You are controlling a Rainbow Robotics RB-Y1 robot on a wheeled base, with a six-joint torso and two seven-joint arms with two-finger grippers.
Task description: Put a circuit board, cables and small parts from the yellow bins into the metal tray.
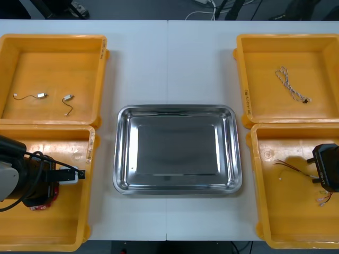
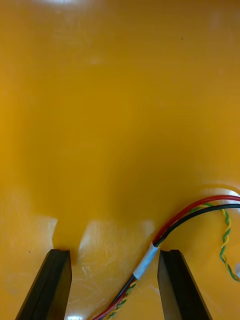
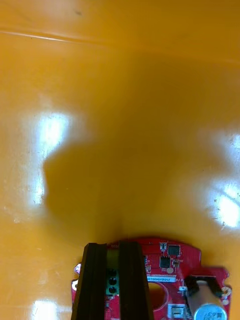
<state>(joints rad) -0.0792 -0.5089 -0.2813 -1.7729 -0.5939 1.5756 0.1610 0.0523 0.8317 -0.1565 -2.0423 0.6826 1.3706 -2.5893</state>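
Left wrist view: the left gripper pinches the circuit board at its rim, risking a slip; right wrist view: the right gripper has spread fingers straddling a cable.

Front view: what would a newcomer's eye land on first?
The shiny metal tray sits bare at the table's centre between four yellow bins. In the near left bin, the left gripper is shut on a red circuit board; in the near right bin, the open right gripper straddles a red and yellow cable.
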